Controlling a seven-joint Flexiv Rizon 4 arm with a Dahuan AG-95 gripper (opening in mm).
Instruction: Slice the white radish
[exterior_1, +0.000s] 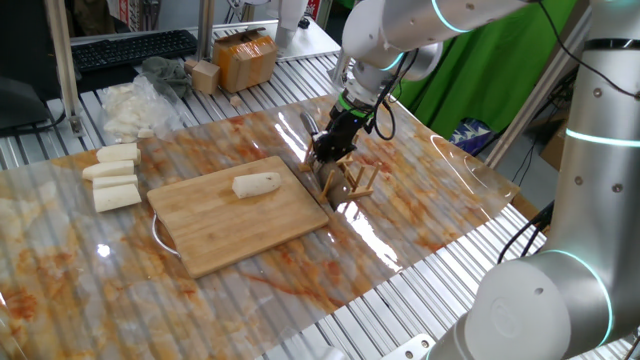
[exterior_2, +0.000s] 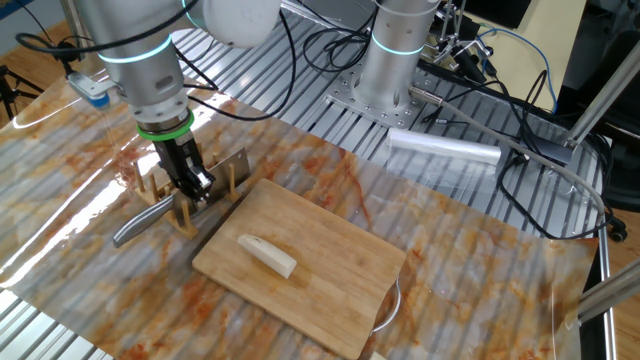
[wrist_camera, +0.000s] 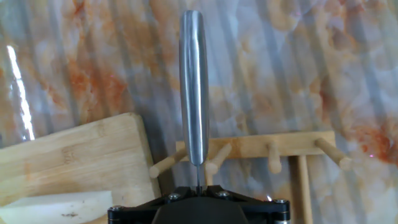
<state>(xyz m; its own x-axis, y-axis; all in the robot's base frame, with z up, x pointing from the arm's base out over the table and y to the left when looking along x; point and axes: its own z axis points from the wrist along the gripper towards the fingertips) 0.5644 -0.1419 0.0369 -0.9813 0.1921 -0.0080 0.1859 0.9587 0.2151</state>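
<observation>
Radish (exterior_1: 257, 185), a piece with a flat cut end, lies near the middle of the board (exterior_1: 215, 220), long axis running roughly along the board's length, tapered end toward the rack side. In the other fixed view it sits diagonal on the board, nothing touching it.

Gripper (exterior_1: 330, 148) is just off the board's edge, down at the wooden peg rack (exterior_1: 350, 185). Knife (exterior_2: 150, 222) rests in that rack; in hand view the steel handle runs straight out from between the fingers, so jaws look narrowed around it, but the pads are hidden under the hand body — can't tell if it's actually clamped or only straddling. No sign of the knife lifted off the pegs.

Key relation: radish is near the gripper, off to the side away from the rack, across the board edge; hand view has it at bottom left. Judgement: step in hand is picking up the knife; slicing not yet begun. Next the blade needs to go across the radish's long axis, not along it.

Extra radish chunks (exterior_1: 112, 175) sit well apart, beyond the board's far end.
</observation>
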